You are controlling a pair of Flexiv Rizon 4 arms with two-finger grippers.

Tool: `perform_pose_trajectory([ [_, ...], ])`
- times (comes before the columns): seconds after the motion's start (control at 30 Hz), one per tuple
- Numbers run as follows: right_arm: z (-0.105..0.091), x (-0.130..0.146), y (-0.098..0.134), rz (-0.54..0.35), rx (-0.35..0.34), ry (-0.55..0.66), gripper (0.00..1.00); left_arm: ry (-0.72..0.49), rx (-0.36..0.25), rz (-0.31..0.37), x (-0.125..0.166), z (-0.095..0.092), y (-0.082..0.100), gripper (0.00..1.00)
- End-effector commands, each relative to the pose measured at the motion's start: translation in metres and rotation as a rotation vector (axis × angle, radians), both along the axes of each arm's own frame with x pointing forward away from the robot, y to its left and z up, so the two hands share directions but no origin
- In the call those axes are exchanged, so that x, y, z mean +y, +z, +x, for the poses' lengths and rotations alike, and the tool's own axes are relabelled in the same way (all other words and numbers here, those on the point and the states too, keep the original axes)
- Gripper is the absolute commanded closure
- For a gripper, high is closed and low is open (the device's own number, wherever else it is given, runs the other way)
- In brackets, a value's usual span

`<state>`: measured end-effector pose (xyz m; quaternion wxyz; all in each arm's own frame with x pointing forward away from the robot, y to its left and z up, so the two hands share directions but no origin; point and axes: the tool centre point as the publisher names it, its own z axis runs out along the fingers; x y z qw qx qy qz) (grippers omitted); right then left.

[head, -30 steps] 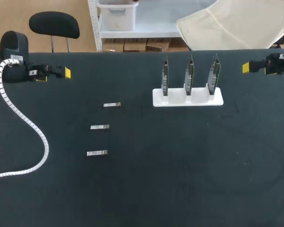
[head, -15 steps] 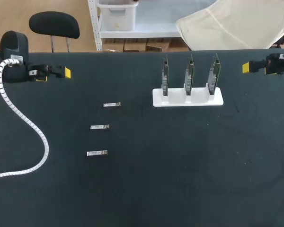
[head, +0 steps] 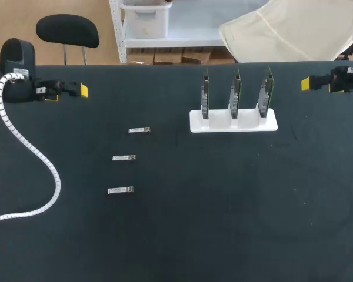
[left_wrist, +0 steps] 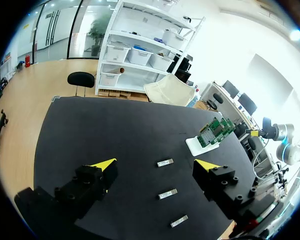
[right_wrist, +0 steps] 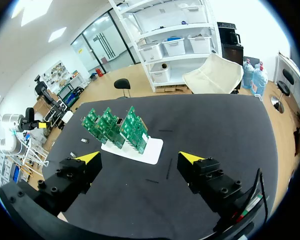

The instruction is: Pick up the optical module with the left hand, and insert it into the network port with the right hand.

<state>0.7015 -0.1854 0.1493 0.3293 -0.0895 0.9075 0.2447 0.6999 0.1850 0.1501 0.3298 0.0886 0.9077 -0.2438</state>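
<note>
Surface: black table (head: 223, 235), both arms parked at its far corners
Optical modules (head: 124, 158): three, flat, in a column left of centre, none picked up
Far module (head: 139, 130): nearest your left arm, likely the easiest pick
Green boards (head: 235, 94): three, upright in white holder (head: 233, 121), well apart from the modules; ports too small to make out
Left gripper (left_wrist: 155, 164): spread wide, empty
Right gripper (right_wrist: 140, 157): spread wide, empty
Handling: straddle the module's narrow sides squarely, leaving one end free for your right gripper
</note>
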Motion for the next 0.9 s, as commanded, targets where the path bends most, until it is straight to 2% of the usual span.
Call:
perform_pose_trajectory([
  [0.03, -0.002, 0.001, 0.001, -0.005, 0.000, -0.005, 0.00, 0.001, 0.002, 0.002, 0.000, 0.000, 0.001, 0.00],
  [0.07, -0.002, 0.001, 0.001, -0.005, 0.000, -0.005, 0.00, 0.001, 0.002, 0.002, 0.000, 0.000, 0.001, 0.00],
  [0.27, -0.002, 0.001, 0.001, -0.005, 0.000, -0.005, 0.00, -0.112, -0.040, 0.169, 0.003, 0.010, -0.002, 0.00],
  [0.33, -0.002, 0.001, 0.001, -0.005, 0.000, -0.005, 0.00, -0.205, -0.007, 0.235, 0.003, 0.017, -0.006, 0.00],
  [0.4, -0.002, 0.001, 0.001, -0.005, 0.000, -0.005, 0.00, -0.249, -0.033, 0.296, 0.004, 0.022, -0.009, 0.00],
  [0.43, -0.002, 0.001, 0.001, -0.005, 0.000, -0.005, 0.00, -0.316, -0.023, 0.317, 0.003, 0.025, -0.011, 0.00],
  [0.47, -0.002, 0.001, 0.001, -0.005, 0.000, -0.005, 0.00, -0.316, -0.039, 0.342, 0.002, 0.026, -0.013, 0.00],
  [0.57, -0.002, 0.001, 0.001, -0.005, 0.000, -0.005, 0.00, -0.434, -0.028, 0.331, -0.003, 0.030, -0.016, 0.00],
  [0.63, -0.002, 0.001, 0.001, -0.005, 0.000, -0.005, 0.00, -0.537, -0.038, 0.349, -0.008, 0.029, -0.021, 0.00],
  [0.7, -0.002, 0.001, 0.001, -0.005, 0.000, -0.005, 0.00, -0.578, -0.041, 0.388, -0.012, 0.029, -0.030, 0.00],
  [0.77, -0.002, 0.001, 0.001, -0.005, 0.000, -0.005, 0.00, -0.647, -0.023, 0.375, -0.015, 0.028, -0.036, 0.00],
  [0.9, -0.002, 0.001, 0.001, -0.005, 0.000, -0.005, 0.00, -0.770, -0.033, 0.418, -0.022, 0.021, -0.048, 0.00],
])
